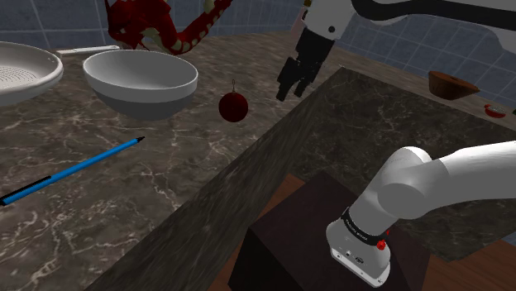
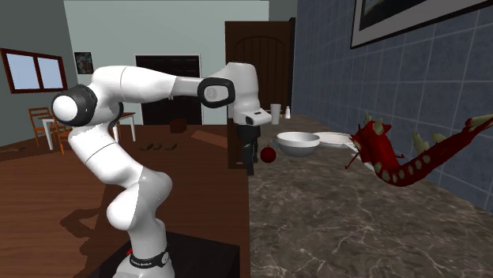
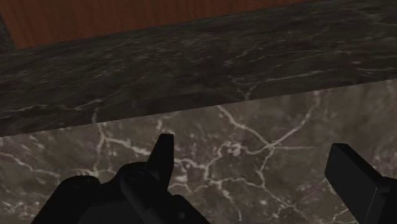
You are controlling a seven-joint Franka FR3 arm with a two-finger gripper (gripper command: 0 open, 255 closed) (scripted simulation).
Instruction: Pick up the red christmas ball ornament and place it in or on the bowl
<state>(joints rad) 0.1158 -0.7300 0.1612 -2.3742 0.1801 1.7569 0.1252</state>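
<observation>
On the dark veined tabletop (image 1: pixel 107 223), you can see the red ball ornament (image 1: pixel 233 106) resting by itself near the white bowl (image 1: pixel 140 78), on the bowl's right in the shoulder view, with a blue pen (image 1: pixel 78 169) lying closer to the camera and a red dragon figure (image 1: pixel 161 29) behind the bowl. Your gripper (image 1: pixel 287 89) hangs above the tabletop's edge close to the ornament, on its right in the shoulder view, not touching it. Looking along the wrist view, you find its two black fingers (image 3: pixel 164 156) spread wide apart with bare veined stone between them.
</observation>
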